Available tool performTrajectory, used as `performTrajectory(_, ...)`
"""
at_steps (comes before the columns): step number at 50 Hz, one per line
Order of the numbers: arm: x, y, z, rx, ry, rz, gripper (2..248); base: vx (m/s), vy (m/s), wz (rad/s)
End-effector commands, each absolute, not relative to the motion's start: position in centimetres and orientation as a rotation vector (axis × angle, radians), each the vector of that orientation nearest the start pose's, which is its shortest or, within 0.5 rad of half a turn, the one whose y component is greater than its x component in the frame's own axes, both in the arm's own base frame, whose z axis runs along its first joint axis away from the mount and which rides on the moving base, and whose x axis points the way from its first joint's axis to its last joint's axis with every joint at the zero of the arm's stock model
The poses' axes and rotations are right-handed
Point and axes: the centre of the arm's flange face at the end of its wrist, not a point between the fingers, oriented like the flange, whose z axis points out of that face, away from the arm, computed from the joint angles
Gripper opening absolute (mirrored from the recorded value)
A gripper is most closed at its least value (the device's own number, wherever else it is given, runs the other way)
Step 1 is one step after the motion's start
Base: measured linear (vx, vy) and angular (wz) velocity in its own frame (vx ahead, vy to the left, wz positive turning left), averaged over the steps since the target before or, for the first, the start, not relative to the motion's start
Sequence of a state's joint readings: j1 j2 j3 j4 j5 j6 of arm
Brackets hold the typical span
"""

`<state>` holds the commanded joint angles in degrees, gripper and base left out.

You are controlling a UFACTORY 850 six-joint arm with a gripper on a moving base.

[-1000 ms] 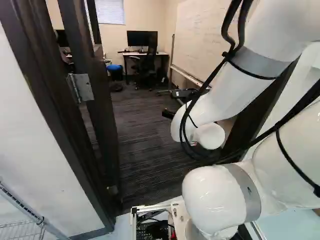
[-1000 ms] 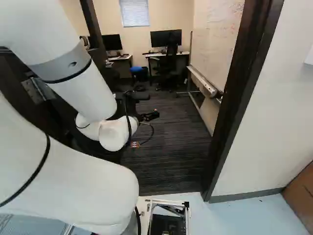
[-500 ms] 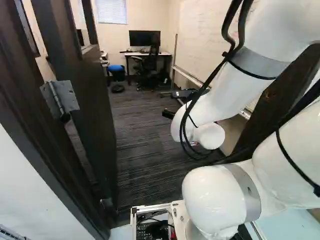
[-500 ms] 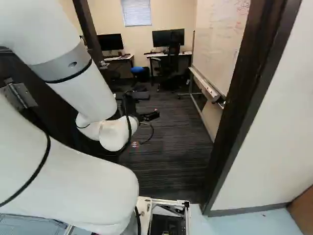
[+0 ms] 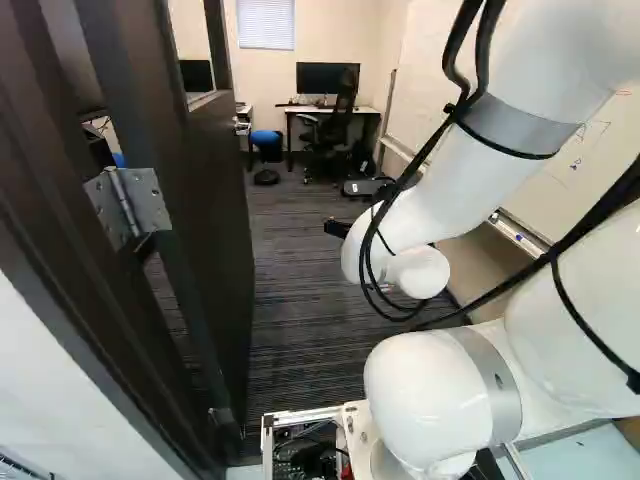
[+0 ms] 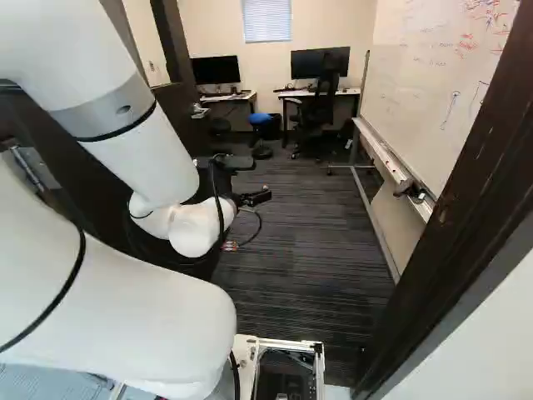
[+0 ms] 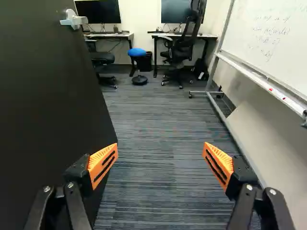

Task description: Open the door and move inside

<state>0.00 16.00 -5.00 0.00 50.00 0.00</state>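
Note:
The gripper [image 6: 254, 198] reaches through the doorway, ahead of the arm. In the wrist view the gripper [image 7: 160, 165] stands open, its orange pads wide apart with only carpet seen between them. The dark door [image 5: 215, 230] stands swung inward at the left of the left base view, on a metal hinge [image 5: 128, 203]. In the wrist view the door [image 7: 43, 105] rises beside one finger, its silver handle [image 7: 74, 19] farther ahead; whether finger and door touch, I cannot tell.
The right door frame [image 6: 466, 192] stands near the base. Inside are a whiteboard [image 6: 441, 79] on a wheeled stand, desks with monitors [image 6: 321, 62], an office chair [image 7: 184, 43], a blue stool [image 7: 137, 53] and striped carpet [image 7: 158, 129].
The base has moved forward and turned somewhat left, so the room looks nearer and shifted right, with more whiteboard showing. The arm holds its pose against its lowest joint.

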Motion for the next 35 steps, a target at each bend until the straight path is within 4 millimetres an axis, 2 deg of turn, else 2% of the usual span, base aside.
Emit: performTrajectory(35,27.03,0.00,36.56,-2.558,0.000,-1.824,247,0.185,-0.039,-0.002)
